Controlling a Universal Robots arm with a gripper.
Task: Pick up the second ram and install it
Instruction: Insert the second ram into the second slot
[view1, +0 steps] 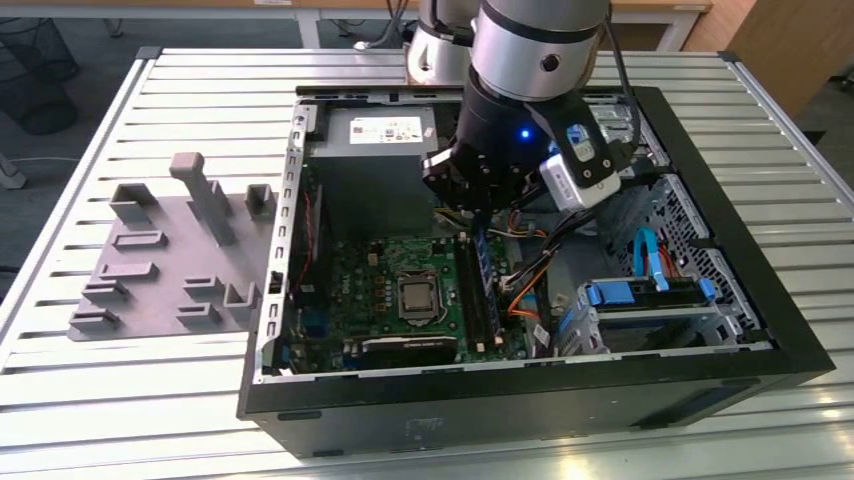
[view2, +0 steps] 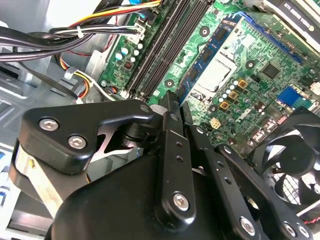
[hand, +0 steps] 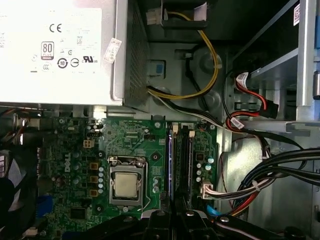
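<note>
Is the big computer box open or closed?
Open. The computer case lies on its side with no cover on top, so you can look straight in at the green motherboard and the wires.

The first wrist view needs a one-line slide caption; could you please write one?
Gripper poised over the black memory slots of the green motherboard, beside the silver processor and grey power supply.

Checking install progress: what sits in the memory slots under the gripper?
A blue-green RAM stick is held in the gripper above the slots beside the CPU socket; neighbouring black slots look empty. The gripper covers their near ends.
</note>
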